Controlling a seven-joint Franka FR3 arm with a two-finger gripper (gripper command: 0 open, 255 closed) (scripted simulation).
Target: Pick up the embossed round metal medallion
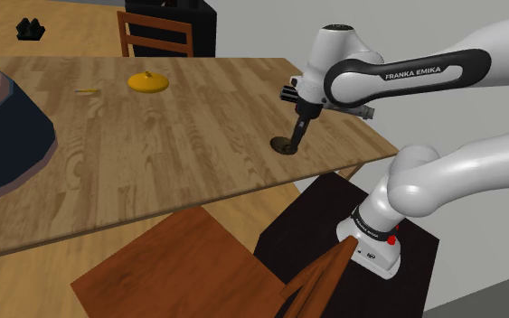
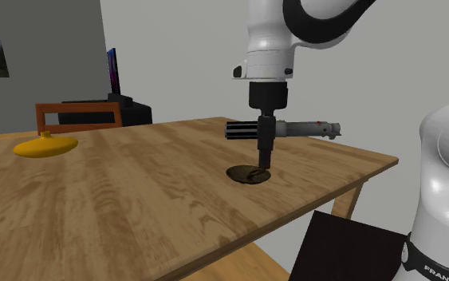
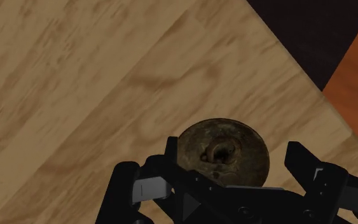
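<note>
- Where the wooden table (image 1: pixel 171 154) ends in the corner nearest the stand (image 1: pixel 329 226), a dark, round medallion (image 1: pixel 286 144) lies flat on the boards, a little way in from the edge.
- From the wrist, the medallion (image 3: pixel 223 154) shows a tarnished brown-green face with a raised knot at its middle.
- The black gripper (image 1: pixel 295 137) stands upright over it, tips down at the tabletop.
- Its fingers (image 3: pixel 299 158) are spread, one on each side of the disc. One sits close against the rim, and the other shows a strip of wood between itself and the rim, so the disc is straddled rather than pinched.
- In the second exterior view the gripper (image 2: pixel 262 164) comes straight down onto the medallion (image 2: pixel 248 174), seen edge-on as one narrow black stem.
- The white arm (image 1: pixel 397 77) bends over from the stand at the shoulder view's lower right.
- A yellow dish (image 1: pixel 147 82) with a small knob rests on the far part of the table, well apart from the medallion.
- A brown chair (image 1: pixel 155 36) stands behind the far edge, near the yellow dish.
- Another chair seat (image 1: pixel 175 266) sits at the near edge, beside the stand.
</note>
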